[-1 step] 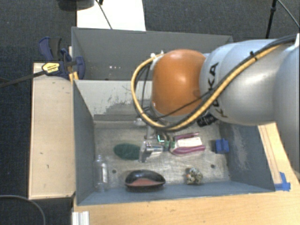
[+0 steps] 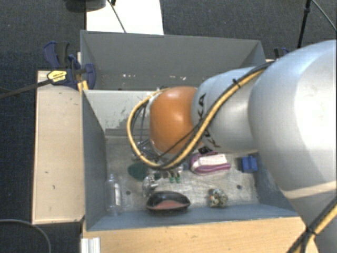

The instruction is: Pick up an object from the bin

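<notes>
A grey sheet-metal bin (image 2: 95, 157) with sloping walls and a scuffed, speckled floor, seen from above; a thick, smooth silver arm reaches in from the right, its wrist capped by a glossy orange dome with black and yellow cables looped round it. The hand (image 2: 153, 182) shows as small metal parts below the dome, low over the middle of the bin floor; whether it is open or closed cannot be told, and nothing is seen gripped. Just beside it, toward the left wall, lies a flat, dark green rounded piece (image 2: 137, 170); close by, against the front wall, lies a black oval shell with a dull red inside (image 2: 167, 201). A clear plastic bottle (image 2: 112, 191) lies in the front left corner; a white and purple rounded pack (image 2: 210, 164) and a blue block (image 2: 247, 164) lie toward the right wall; a small knobbly brownish lump (image 2: 217, 197) sits near the front wall.
</notes>
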You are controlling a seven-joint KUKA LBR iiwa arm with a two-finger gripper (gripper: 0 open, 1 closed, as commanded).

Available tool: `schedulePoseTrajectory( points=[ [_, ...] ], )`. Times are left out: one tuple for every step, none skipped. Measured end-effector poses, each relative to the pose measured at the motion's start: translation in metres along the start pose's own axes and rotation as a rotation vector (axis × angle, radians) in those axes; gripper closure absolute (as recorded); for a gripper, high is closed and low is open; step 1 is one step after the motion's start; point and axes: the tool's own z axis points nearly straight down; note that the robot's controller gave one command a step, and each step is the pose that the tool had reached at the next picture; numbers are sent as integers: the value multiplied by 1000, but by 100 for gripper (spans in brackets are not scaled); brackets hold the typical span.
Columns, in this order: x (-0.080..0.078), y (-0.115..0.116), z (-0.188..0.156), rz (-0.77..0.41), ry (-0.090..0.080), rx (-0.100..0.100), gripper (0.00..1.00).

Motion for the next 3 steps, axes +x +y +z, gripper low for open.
schedulePoseTrajectory(
  points=[
    [0, -1, -2, 8, 1, 0, 100],
    [-9, 1, -104, 25, -5, 0, 100],
    [18, -77, -178, -281, -1, 4, 100]
  ],
)
